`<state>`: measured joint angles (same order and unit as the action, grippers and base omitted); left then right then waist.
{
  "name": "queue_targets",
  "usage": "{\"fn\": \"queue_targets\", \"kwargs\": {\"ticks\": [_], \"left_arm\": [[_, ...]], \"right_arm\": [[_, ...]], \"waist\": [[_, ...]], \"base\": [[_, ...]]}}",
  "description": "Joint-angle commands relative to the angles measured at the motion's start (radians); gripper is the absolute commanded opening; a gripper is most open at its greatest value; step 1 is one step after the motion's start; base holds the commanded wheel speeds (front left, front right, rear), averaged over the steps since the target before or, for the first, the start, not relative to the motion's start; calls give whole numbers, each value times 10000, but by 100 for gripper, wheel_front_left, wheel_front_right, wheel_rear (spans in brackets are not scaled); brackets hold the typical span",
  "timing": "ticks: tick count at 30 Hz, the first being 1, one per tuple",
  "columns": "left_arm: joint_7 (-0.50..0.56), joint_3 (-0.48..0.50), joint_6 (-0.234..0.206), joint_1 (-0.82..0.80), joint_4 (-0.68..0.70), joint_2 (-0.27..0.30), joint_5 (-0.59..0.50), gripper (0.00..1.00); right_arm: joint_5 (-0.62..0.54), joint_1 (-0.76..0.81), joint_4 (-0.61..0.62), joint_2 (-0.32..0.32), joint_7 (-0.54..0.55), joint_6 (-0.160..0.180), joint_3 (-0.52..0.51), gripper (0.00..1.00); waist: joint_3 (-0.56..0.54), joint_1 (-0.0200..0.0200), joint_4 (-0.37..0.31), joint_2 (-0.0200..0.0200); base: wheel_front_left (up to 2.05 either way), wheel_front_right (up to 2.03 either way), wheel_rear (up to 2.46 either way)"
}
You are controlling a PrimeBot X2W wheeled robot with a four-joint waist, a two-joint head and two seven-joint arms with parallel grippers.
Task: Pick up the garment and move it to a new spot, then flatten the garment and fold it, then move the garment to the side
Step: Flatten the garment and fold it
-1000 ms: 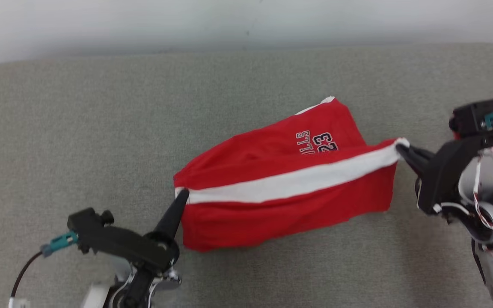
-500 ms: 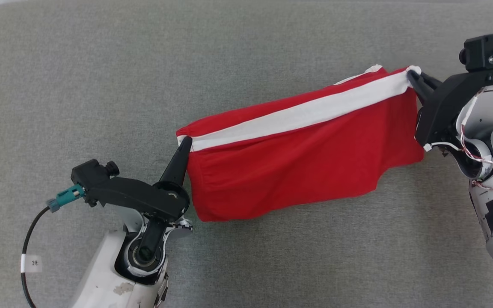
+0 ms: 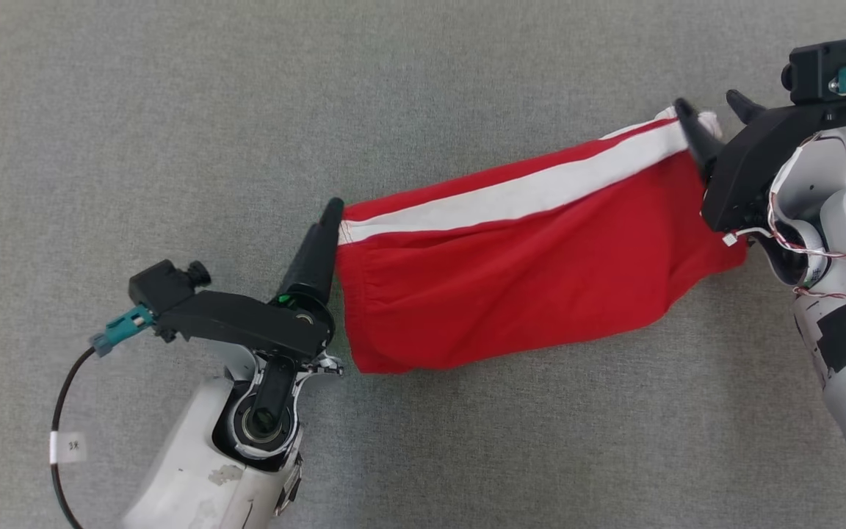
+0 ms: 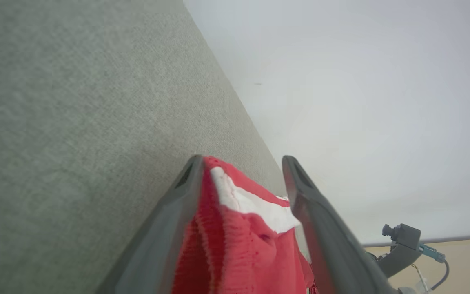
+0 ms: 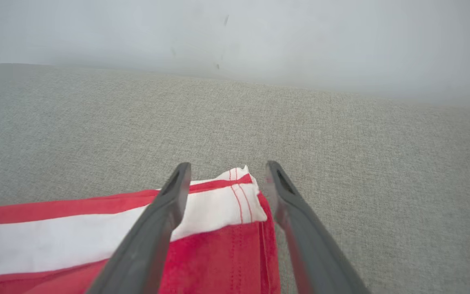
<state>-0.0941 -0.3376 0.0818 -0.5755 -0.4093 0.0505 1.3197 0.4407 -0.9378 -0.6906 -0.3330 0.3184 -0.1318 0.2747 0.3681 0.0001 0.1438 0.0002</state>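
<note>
on grey fabric surface, red shorts lie stretched out, away from its edges. white side stripe runs along their far side. left gripper spread at gathered end: stripe corner sits loose between fingers, against one finger, not pinched. right gripper spread too, fingers straddling stitched hem corner, which rests flat on surface. shorts well short of surface's far edge, where pale wall rises.

Grey woven surface; plain pale wall beyond far edge.
</note>
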Motion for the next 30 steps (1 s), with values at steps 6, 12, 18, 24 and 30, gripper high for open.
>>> {"fn": "queue_targets", "kwargs": {"ticks": [6, 12, 18, 24, 30], "left_arm": [[-1443, -57, 105, 131, -21, 755, -1889, 100], [-1712, 216, -306, 666, 525, 1452, -4450, 100], [-1699, 1052, -551, 1848, 1532, 1448, -7242, 100], [-1702, 1626, -392, 2614, 1757, 1324, -8615, 100], [-1703, 2137, -267, 3147, 1957, 1026, -9337, 100]], "right_arm": [[722, 229, -237, -167, 35, 28, 268, 100], [1193, 620, -395, -463, 607, 28, 349, 100], [1520, 1020, -606, -650, 998, 28, 199, 100], [1435, 1182, -994, -577, 1012, 28, -43, 100], [1175, 1138, -1500, -516, 959, 28, -271, 100]], "waist": [[-630, -1, -72, -2], [-1006, -1, -88, -2], [-1063, -1, -7, -2], [-927, -1, 179, -2], [-778, -1, 425, -2]], "base": [[0, 0, 0], [0, 0, 0], [0, 0, 0], [0, 0, 0], [0, 0, 0]]}}
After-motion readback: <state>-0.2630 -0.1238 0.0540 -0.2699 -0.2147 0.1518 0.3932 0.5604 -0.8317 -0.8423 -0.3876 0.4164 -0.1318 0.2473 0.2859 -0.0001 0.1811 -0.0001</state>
